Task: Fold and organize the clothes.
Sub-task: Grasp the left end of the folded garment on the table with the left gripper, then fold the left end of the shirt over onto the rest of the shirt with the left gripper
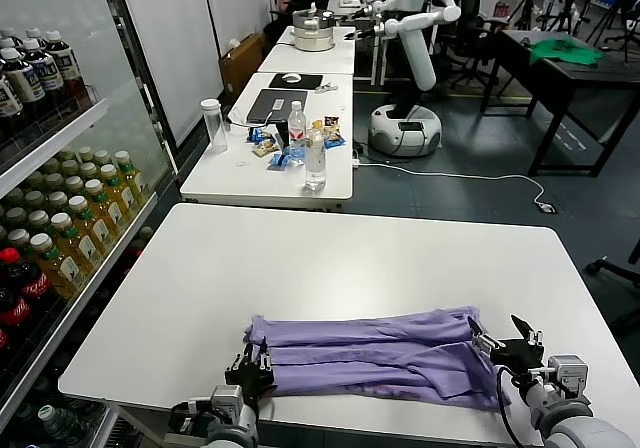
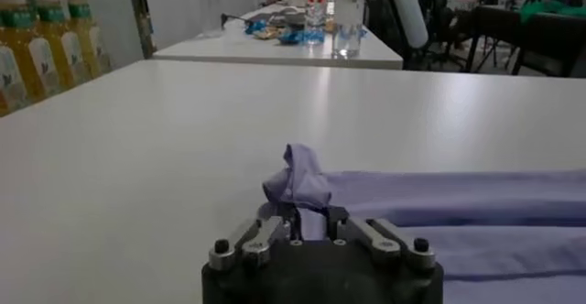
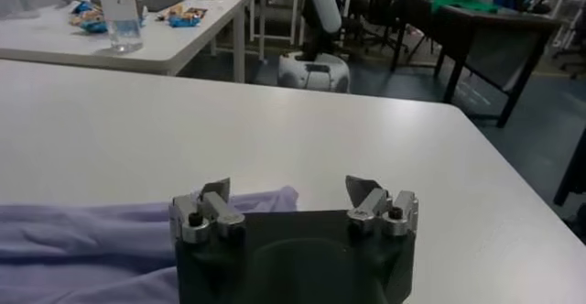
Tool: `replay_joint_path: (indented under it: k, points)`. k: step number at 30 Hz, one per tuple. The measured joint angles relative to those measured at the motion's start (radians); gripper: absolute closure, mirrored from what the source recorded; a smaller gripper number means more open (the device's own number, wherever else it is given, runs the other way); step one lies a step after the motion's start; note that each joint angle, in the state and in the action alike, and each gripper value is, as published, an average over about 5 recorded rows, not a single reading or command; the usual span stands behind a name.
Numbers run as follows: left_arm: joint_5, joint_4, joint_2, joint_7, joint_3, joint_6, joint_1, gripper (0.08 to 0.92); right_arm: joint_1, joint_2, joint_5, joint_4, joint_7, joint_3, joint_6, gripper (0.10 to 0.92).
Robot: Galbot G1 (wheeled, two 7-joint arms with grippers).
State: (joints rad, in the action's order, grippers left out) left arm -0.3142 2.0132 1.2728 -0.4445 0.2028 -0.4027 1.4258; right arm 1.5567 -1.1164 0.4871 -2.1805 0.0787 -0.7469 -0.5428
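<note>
Nearest the head camera, the left gripper pinches a bunched corner of the lavender T-shirt, which lies folded in a long band near the front edge of the white tabletop. At the band's other end, the right gripper stands spread wide; it stays empty while the left gripper alone pulls the shirt. Bottles fill a shelf to the left, well clear.

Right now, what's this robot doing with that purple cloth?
It is folding a lavender T-shirt lying in a long band at the near edge of the white table. The left claw has pinched one end of the shirt. The right claw sits open at the other end, gripping nothing.
</note>
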Motion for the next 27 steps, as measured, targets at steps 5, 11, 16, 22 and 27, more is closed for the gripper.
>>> replay_joint_path:
  k: [5, 11, 16, 22, 27]
  points:
    - [-0.065, -0.004, -0.081, 0.023, 0.088, -0.002, -0.020, 0.879, 0.001, -0.006, 0.002, -0.001, 0.003, -0.004, 0.002, 0.203]
    - [-0.163, -0.029, -0.201, 0.055, 0.232, -0.009, -0.052, 0.880, -0.002, -0.012, 0.002, -0.003, 0.005, -0.002, 0.004, 0.203]
    - [-0.281, -0.022, -0.271, 0.077, 0.350, -0.032, -0.069, 0.880, 0.003, -0.014, 0.001, -0.009, 0.007, -0.002, 0.004, 0.203]
    - [-0.507, 0.067, -0.284, 0.090, 0.413, -0.071, -0.068, 0.880, 0.013, -0.009, 0.001, -0.014, 0.008, -0.008, 0.004, 0.203]
    - [-0.668, 0.167, -0.239, 0.102, 0.389, -0.092, -0.069, 0.880, 0.022, -0.003, 0.004, -0.013, 0.010, -0.014, 0.004, 0.203]
